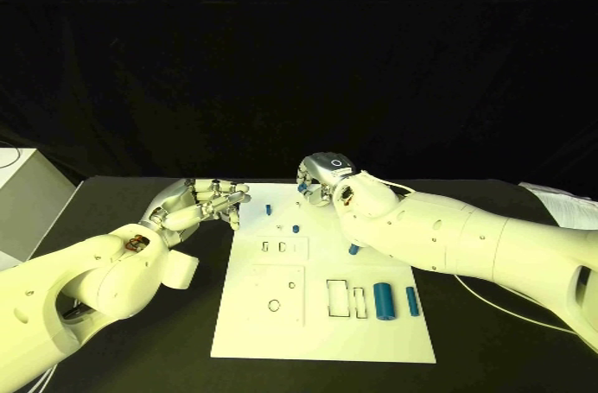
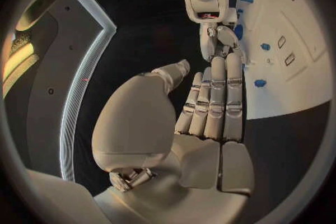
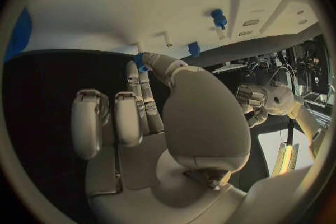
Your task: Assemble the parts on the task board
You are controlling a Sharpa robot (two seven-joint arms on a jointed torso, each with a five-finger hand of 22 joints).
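Looking down from the head view, the white task board [image 1: 327, 298] lies lengthwise on the black table [image 1: 499, 358], its long axis running away from the robot. Two blue cylinders [image 1: 385, 301] lie side by side near the board's near right corner, both with their long axes along the board's length; the one further right [image 1: 412, 301] is thinner. Smaller blue parts [image 1: 270, 210] sit near the far end. No writing can be read on the board. The left hand [image 1: 200, 205] hovers at the board's far left corner, fingers extended close together toward the board, nothing in them. The right hand [image 1: 327, 179] is down at the far edge, fingers curled downward; whether it grips anything cannot be told here.

From the left wrist view, the left hand [image 2: 210, 106] shows straight fingers lying side by side, thumb apart, holding nothing, reaching toward the board [image 2: 294, 89], where small blue pegs [image 2: 260, 83] stand.

From the right wrist view, the right hand [image 3: 161, 106] pinches a small blue part [image 3: 140, 61] between thumb and a fingertip, at the board's edge [image 3: 140, 17]; two blue pegs [image 3: 219, 17] stand upright nearby.
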